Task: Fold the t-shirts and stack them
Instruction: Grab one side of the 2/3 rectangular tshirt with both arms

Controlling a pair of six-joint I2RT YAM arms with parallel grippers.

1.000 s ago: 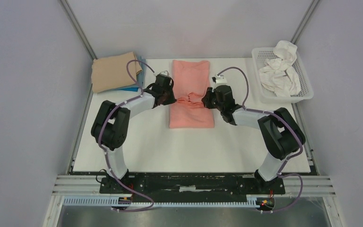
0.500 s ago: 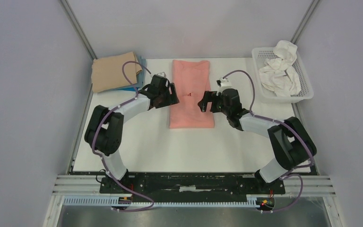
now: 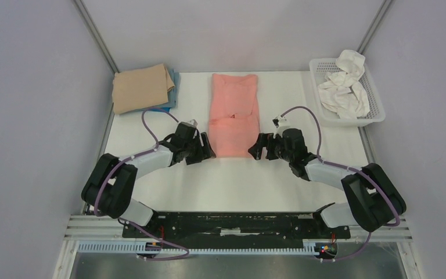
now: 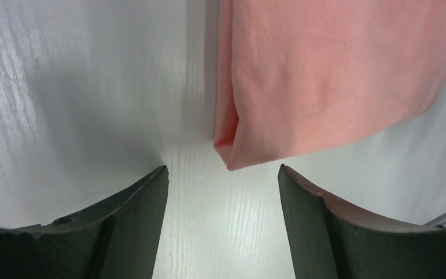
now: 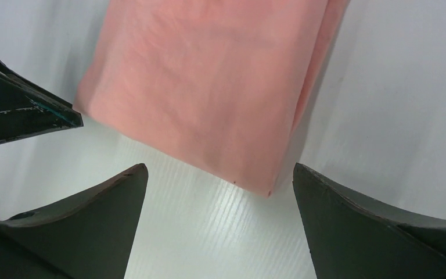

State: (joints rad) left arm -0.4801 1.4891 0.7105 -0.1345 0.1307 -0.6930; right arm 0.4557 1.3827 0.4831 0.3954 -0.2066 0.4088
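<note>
The salmon-pink t-shirt (image 3: 233, 113) lies as a long narrow strip down the middle of the white table, sleeves folded in. Its near left corner (image 4: 232, 157) shows just ahead of my left gripper (image 4: 223, 174), which stands open and empty over bare table. Its near right corner (image 5: 264, 186) lies ahead of my right gripper (image 5: 220, 174), also open and empty. In the top view the left gripper (image 3: 206, 150) and right gripper (image 3: 255, 151) flank the shirt's near end. A folded tan t-shirt (image 3: 141, 88) rests on a blue t-shirt (image 3: 173, 88) at the back left.
A white mesh basket (image 3: 371, 96) holding crumpled white cloth (image 3: 342, 90) stands at the back right. The table's near edge meets a black rail (image 3: 232, 224) by the arm bases. Grey walls close in both sides.
Both grippers let go of the shirt's middle, opened, and drew back toward me to the shirt's near corners. The pinched cloth now lies flatter.
</note>
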